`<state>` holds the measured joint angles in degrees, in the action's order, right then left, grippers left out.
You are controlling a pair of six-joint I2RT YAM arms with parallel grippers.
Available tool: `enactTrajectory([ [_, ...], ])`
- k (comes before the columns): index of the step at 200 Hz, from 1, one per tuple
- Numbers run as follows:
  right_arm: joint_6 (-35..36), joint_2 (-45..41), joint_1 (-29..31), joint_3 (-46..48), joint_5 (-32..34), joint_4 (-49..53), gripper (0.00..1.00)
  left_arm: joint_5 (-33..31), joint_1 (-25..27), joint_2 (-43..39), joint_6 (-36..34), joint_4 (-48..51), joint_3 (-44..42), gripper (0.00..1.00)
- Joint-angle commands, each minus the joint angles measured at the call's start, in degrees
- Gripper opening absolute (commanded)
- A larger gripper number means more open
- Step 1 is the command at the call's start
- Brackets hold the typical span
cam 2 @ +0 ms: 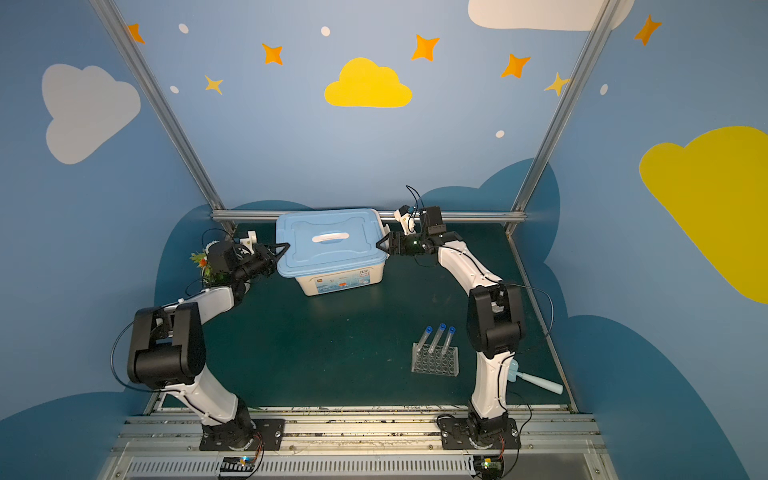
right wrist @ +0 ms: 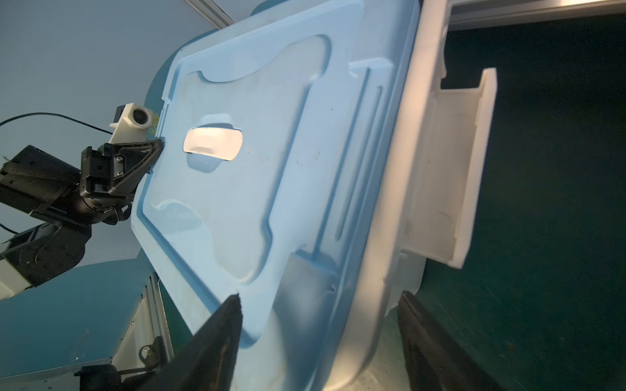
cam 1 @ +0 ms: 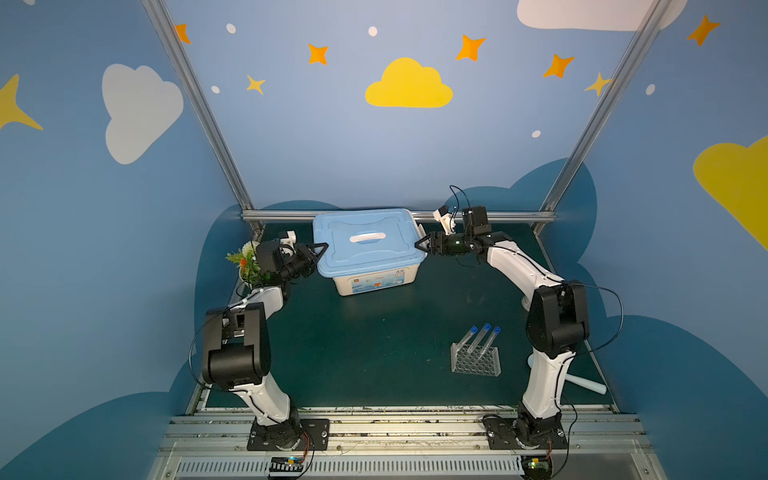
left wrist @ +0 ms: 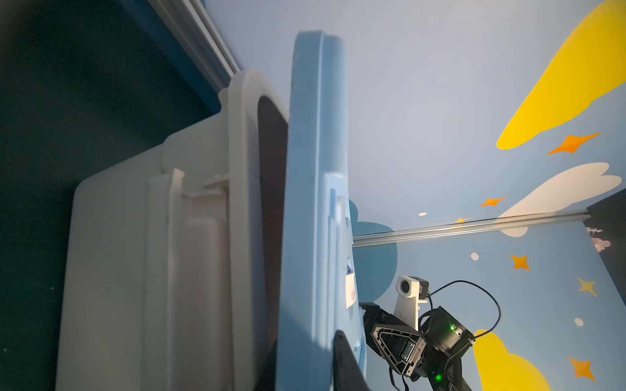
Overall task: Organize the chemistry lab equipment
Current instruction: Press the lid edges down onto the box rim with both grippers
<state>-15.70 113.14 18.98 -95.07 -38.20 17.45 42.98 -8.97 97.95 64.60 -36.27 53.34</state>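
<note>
1. Blue lid (cam 1: 374, 257) on the box (cam 1: 374, 284) — left gripper (cam 1: 322, 249) pinches its raised edge, likely to open it.
2. Right gripper (cam 1: 417, 245) gapes around the right edge, empty.
3. 3 tubes (cam 1: 484, 338) lean in the rack (cam 1: 476, 363), front right.

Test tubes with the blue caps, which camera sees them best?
Both top views: all three blue-capped test tubes stand leaning in the clear rack, whole and unblocked. The two wrist views show none of them, only the blue-lidded box.
</note>
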Motion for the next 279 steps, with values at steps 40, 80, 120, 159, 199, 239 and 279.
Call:
enactTrajectory([
  [40, -1.58, 1.12, 0.54, -2.24, -2.23, 0.24, 0.72, -1.36, 1.63, 2.86, -2.39, -1.88, 1.89, 0.21],
  [80, -2.6, 1.03, 0.57, -1.14, -2.68, -1.08, 0.72, -3.79, 2.01, 3.99, -2.78, 0.67, 2.28, 0.21],
  [120, -2.32, 1.7, 0.62, -2.7, -0.76, 0.62, 0.7, -4.53, 2.12, 5.29, -1.64, 2.17, 3.0, 0.24],
  [159, -1.35, 3.86, 0.62, -6.97, -1.18, 3.76, 0.7, -5.88, 2.27, 2.57, -3.82, 6.72, 1.5, 0.28],
  [199, -0.03, 5.93, 0.62, -10.34, -1.1, 6.54, 0.68, -6.23, 2.56, 2.08, -3.46, 6.46, -0.42, 0.32],
  [239, 0.79, 6.34, 0.63, -11.95, -0.99, 7.88, 0.68, -6.08, 2.73, 1.34, -3.57, 6.42, -1.88, 0.35],
  [279, 1.83, 7.83, 0.62, -14.76, -0.44, 9.77, 0.67, -6.57, 2.91, -1.22, -5.33, 8.63, -3.41, 0.38],
])
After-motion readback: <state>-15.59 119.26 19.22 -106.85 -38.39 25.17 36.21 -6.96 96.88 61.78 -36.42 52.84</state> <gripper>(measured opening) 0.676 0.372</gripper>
